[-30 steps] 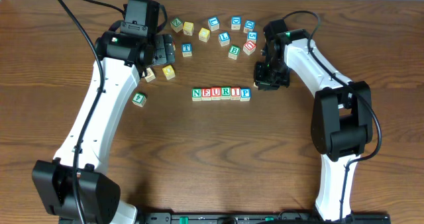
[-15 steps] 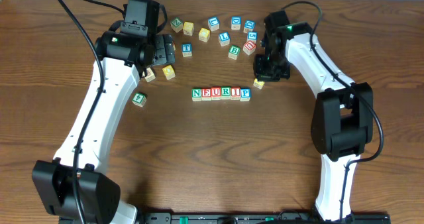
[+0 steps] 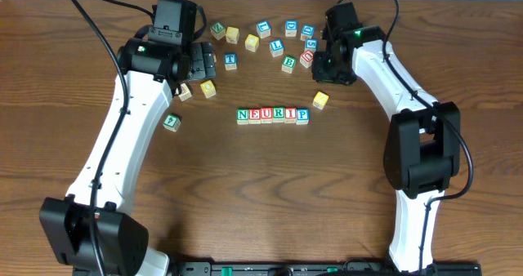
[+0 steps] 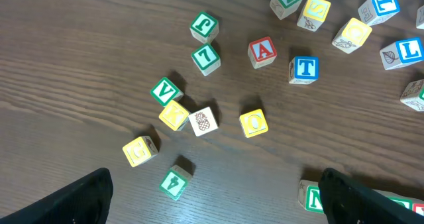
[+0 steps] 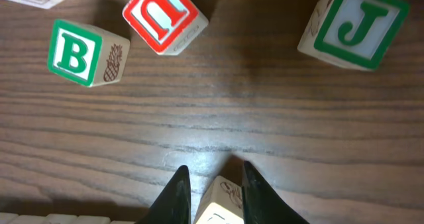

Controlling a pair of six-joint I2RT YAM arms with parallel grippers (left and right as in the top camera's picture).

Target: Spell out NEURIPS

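Note:
Six cubes stand in a row reading N (image 3: 243,114), E, U, R, I, P (image 3: 302,114) at mid table. Just right of P and slightly behind it, a yellow-faced cube (image 3: 320,100) lies on the wood, turned askew; I cannot read its letter. My right gripper (image 3: 331,68) hangs behind that cube, apart from it. In the right wrist view the gripper (image 5: 213,168) is open a little, and the cube's pale top (image 5: 217,207) shows low between the fingers. My left gripper (image 4: 218,197) is wide open over scattered loose cubes, with the N cube (image 4: 310,196) by its right finger.
Loose cubes lie along the back: T (image 3: 230,60), L (image 3: 276,46), B (image 3: 288,63) and a red-lettered one (image 3: 307,58). B (image 5: 83,54), the red one (image 5: 164,17) and J (image 5: 360,25) sit ahead of the right fingers. A (image 4: 262,52) and a 4 cube (image 4: 175,181) lie under the left wrist.
The right gripper drew back from the end of the row and its jaws parted, leaving the yellow-faced cube on the table beside P. The left arm stayed still.

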